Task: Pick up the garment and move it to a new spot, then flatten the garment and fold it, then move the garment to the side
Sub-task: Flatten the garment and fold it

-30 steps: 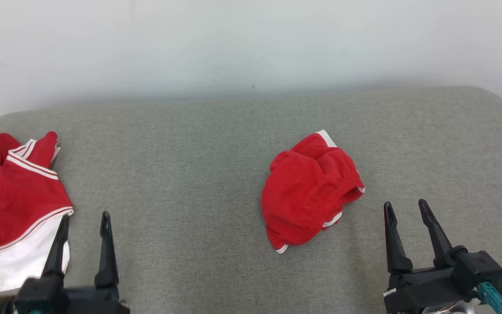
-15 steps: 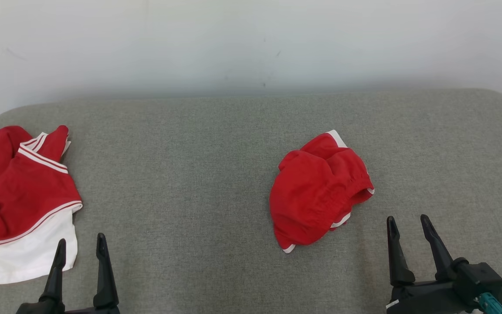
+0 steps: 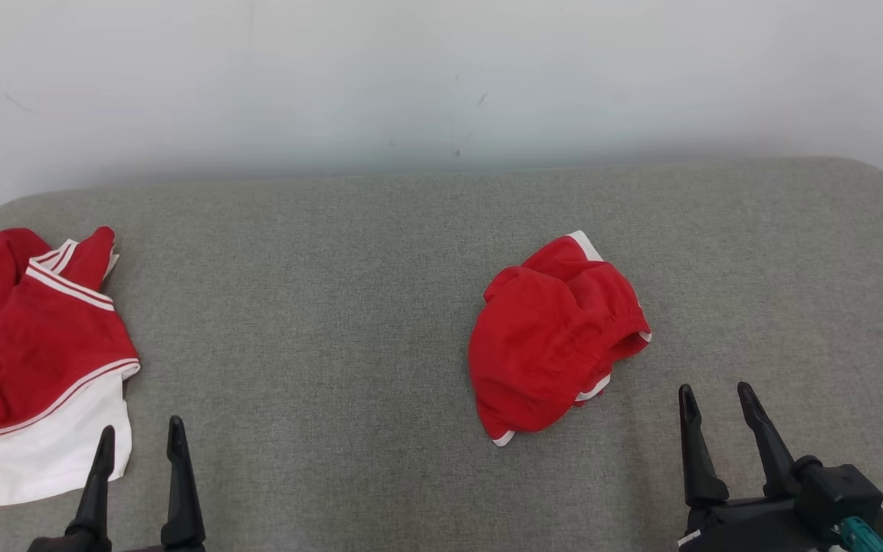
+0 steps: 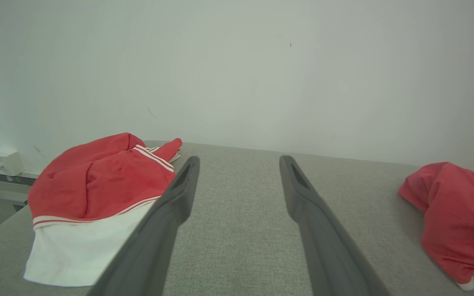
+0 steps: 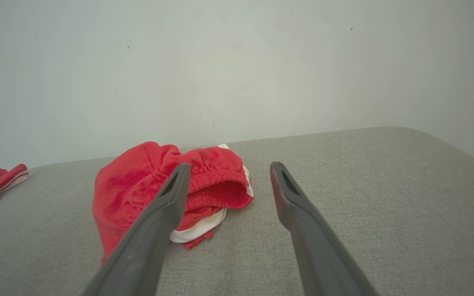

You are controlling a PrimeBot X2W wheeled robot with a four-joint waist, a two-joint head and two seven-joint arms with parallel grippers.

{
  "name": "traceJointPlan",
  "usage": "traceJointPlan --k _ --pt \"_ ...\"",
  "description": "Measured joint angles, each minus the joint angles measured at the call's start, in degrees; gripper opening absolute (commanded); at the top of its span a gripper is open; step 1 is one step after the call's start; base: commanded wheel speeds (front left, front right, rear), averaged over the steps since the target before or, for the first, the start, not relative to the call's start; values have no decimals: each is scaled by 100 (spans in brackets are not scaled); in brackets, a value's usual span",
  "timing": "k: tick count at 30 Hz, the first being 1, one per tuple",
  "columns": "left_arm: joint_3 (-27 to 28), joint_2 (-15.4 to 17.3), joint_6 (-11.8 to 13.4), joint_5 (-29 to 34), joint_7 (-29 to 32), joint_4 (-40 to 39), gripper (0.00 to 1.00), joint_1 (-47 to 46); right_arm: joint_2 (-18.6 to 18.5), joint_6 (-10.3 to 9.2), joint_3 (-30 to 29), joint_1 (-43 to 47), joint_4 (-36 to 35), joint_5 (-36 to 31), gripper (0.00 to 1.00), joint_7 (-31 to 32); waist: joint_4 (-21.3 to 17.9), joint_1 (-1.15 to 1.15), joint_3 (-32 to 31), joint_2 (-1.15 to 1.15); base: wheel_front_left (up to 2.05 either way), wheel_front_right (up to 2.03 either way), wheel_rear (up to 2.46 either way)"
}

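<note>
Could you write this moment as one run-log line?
stage: pre-pickup; shorts: crumpled, untouched; left end effector: open, empty; right end effector: open, empty

Red garment point(image 3: 553, 345), white trim

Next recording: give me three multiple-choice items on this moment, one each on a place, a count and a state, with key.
1. Where do the crumpled red shorts lie on the grey cushion? A) at its left edge B) right of centre C) against the wall
2. How many garments are on it? A) one B) two C) four
3. How are the left gripper and right gripper? A) both open, empty B) both shut C) left shut on cloth
Key: B, shorts sit right of centre; B, shorts plus the red-and-white garment at the left; A, fingers stand apart, nothing clamped.
</note>
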Motion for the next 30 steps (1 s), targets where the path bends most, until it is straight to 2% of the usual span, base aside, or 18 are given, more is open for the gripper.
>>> traceJointPlan --k 7,10,13,14,15,24,30 --pt "4 -41 -62 110 0 43 100 -3 0 0 -3 5 10 10 100 1 -16 0 25 0 0 0 0" --pt "-189 -49 -162 211 0 134 100 -68 0 0 3 -8 15 21 100 1 -35 0 61 0 0 0 0" --pt "-661 -65 -255 358 0 293 100 -334 1 0 33 -31 25 43 100 1 -81 0 102 0 0 0 0" --pt "-1070 -74 -309 459 -1 464 100 -563 1 0 51 -42 56 52 100 0 -129 0 124 0 0 0 0" --pt "-1070 -74 -309 459 -1 464 100 -563 1 0 51 -42 56 52 100 0 -129 0 124 0 0 0 0" --pt "-2813 -113 -387 522 -1 1412 100 -1739 0 0 140 -216 85 131 100 0 -517 0 267 0 0 0 0" --pt "-3260 -123 -389 504 -1 2264 100 -2341 -2 0 148 -303 69 261 100 0 -927 0 437 0 0 0 0"
